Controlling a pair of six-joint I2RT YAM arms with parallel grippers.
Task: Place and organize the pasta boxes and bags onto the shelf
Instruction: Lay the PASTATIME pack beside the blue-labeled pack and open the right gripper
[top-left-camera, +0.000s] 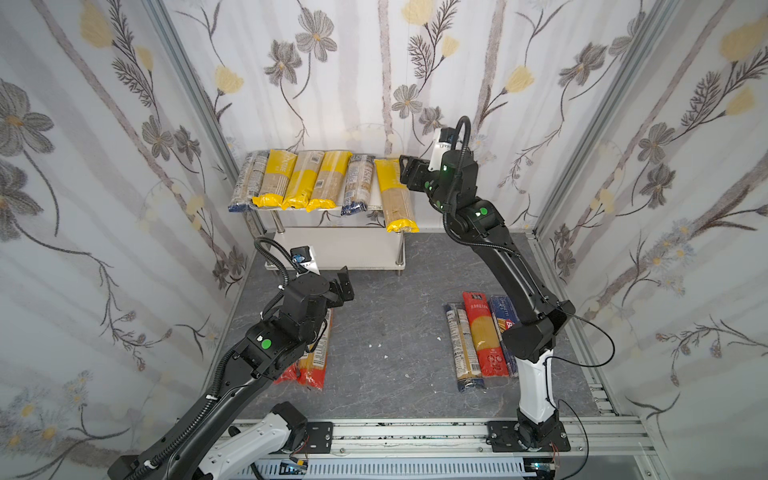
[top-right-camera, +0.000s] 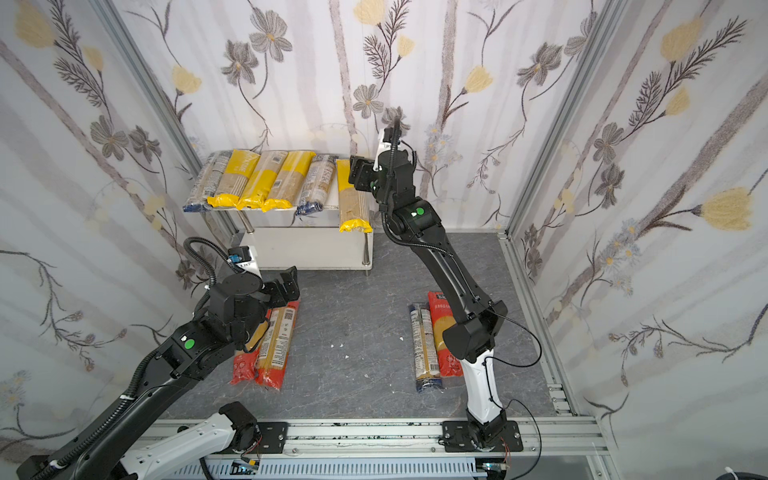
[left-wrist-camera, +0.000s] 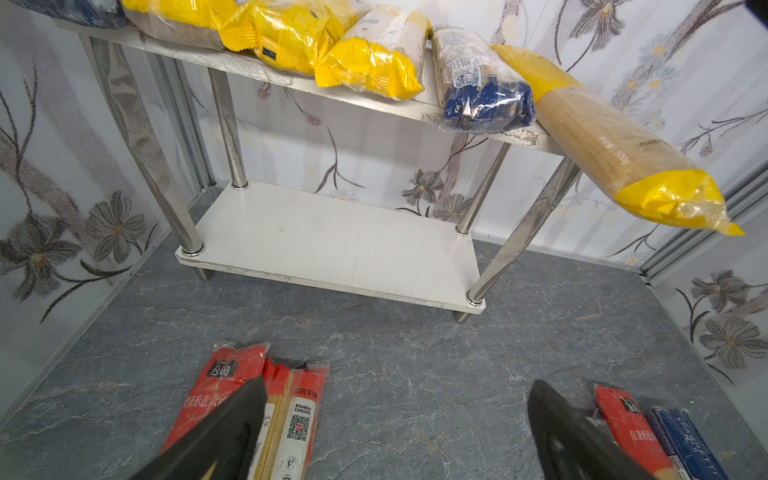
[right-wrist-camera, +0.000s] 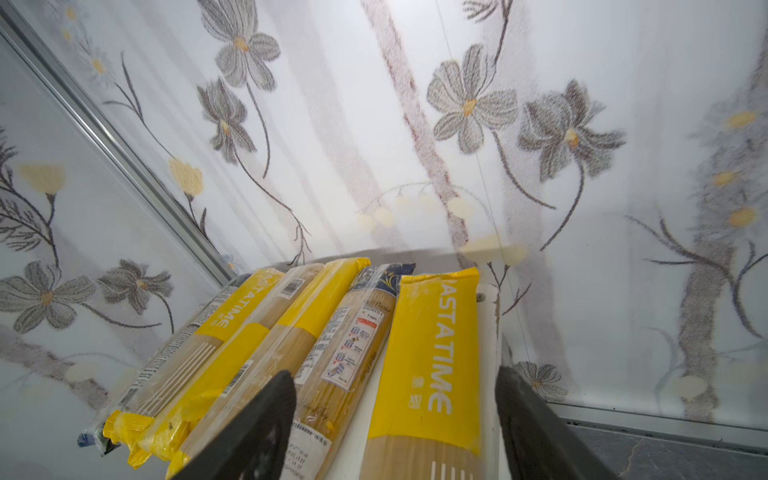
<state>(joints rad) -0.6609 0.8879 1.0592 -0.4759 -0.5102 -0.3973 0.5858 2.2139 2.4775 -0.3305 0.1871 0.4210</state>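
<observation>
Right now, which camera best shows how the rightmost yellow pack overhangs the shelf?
The left wrist view: the yellow pack is seen side-on, its front end hanging past the shelf. Both top views show it from above; the right wrist view shows only its rear part.

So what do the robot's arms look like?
The left arm and right arm are mostly black, with a white bottom link and round green dots. A ribbed black hose loops by each wrist. The left end effector and right end effector each have two flat black fingers.
</observation>
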